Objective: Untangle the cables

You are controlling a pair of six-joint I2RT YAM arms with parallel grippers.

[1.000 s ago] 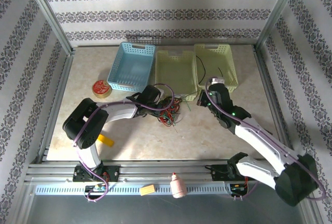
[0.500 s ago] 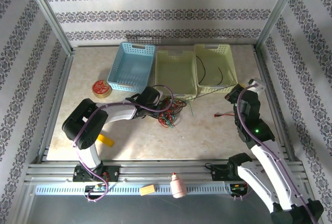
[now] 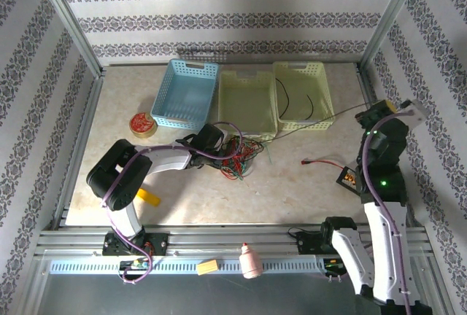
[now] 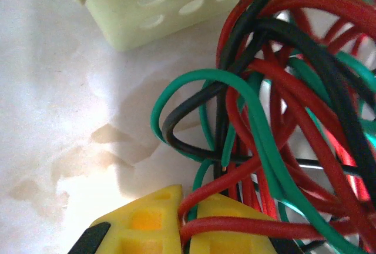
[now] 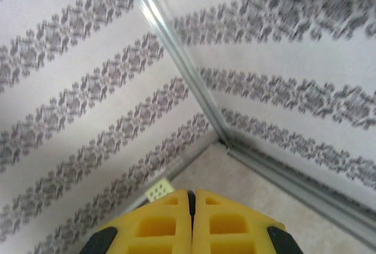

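Observation:
The cables (image 3: 237, 154) lie as a red, green and black tangle in front of the middle basket. My left gripper (image 3: 217, 140) sits at the tangle's left side. In the left wrist view its yellow fingers (image 4: 150, 221) are shut on a red cable (image 4: 235, 227), with green and black loops (image 4: 258, 119) piled just beyond. My right gripper (image 3: 370, 114) is raised at the far right, and its jaws (image 5: 191, 194) are pressed together. A thin dark cable (image 3: 321, 122) runs taut from the tangle to it. One red lead attached to a black box lies on the table at the right.
A blue basket (image 3: 182, 92) and two yellow-green baskets (image 3: 248, 100) (image 3: 321, 92) stand at the back; black cables (image 3: 295, 103) lie in the right one. A red tape roll (image 3: 141, 123), a yellow block (image 3: 149, 197) and a pink bottle (image 3: 250, 259) are nearby.
My right arm has swung from the tangle out to the far right and risen, drawing a thin dark cable taut. A red lead on the table, hidden under the right arm before, is now in view. The left arm has stayed put.

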